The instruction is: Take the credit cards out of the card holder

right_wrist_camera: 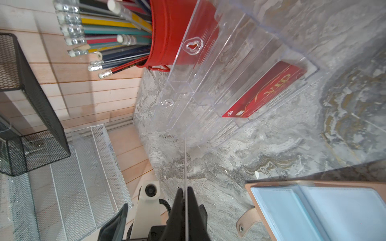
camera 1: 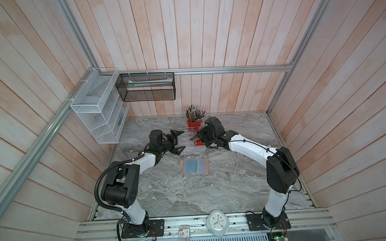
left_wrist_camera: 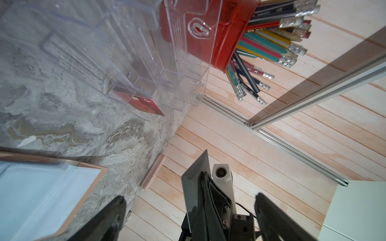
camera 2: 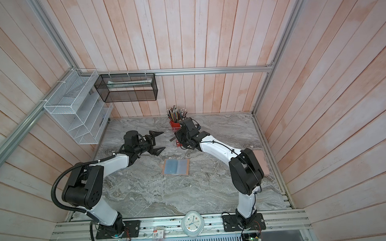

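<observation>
The right claw (right_wrist_camera: 185, 193) is pinched tight on the black card (left_wrist_camera: 195, 177), gripping one end. The card's long axis runs out past the fingertips towards the clear acrylic rack (right_wrist_camera: 219, 68), and from that wrist it shows edge-on. In both top views this claw hangs over the rack's 3 o'clock end, so I'd say the right arm is the one placed to slot the card in. The left claw (camera 1: 182, 139) gapes fully wide and empty at the rack's 9 o'clock end.

The red card (right_wrist_camera: 265, 91) already sits in the rack's front tier, with "VIP" in gold. The card holder (camera 1: 196, 166) lies open on the surface (camera 1: 234, 179) at 6 o'clock of the rack, about as near to either claw. Its 9 o'clock sleeve looks bluer, perhaps the teal card. Some pencils (left_wrist_camera: 271, 48) in the red pot (left_wrist_camera: 221, 31) read "HB".
</observation>
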Robot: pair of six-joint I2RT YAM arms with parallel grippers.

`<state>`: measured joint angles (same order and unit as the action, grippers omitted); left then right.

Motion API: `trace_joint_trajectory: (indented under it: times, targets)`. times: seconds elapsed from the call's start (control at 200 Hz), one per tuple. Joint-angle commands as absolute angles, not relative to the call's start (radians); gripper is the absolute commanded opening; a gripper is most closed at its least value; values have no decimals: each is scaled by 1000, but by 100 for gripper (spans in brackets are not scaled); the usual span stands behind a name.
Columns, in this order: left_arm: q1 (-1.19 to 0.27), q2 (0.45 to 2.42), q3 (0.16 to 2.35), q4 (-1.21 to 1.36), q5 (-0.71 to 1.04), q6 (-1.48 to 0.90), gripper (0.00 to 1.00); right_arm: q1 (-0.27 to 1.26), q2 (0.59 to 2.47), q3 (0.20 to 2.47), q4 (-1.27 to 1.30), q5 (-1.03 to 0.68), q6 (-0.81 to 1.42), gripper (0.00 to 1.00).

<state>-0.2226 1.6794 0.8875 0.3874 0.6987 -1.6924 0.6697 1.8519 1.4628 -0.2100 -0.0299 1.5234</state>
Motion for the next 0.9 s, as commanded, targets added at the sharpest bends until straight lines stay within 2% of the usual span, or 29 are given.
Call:
trace_joint_trajectory:
  times: [0.0, 0.2, 0.525, 0.895]
  targets:
    - [-214, 1640, 924, 318, 687, -1619, 100, 656, 1910, 1545, -319, 9, 1551, 0]
    - [-211, 1611, 937, 243, 666, -1533, 100, 619, 1994, 1692, -467, 13, 1588, 0]
    - [-191, 1581, 916, 200, 675, -1468, 100, 583, 2218, 2067, -775, -40, 1632, 0]
    - [-169, 1572, 934, 127, 674, -1371, 100, 563, 2243, 2086, -793, -92, 1686, 0]
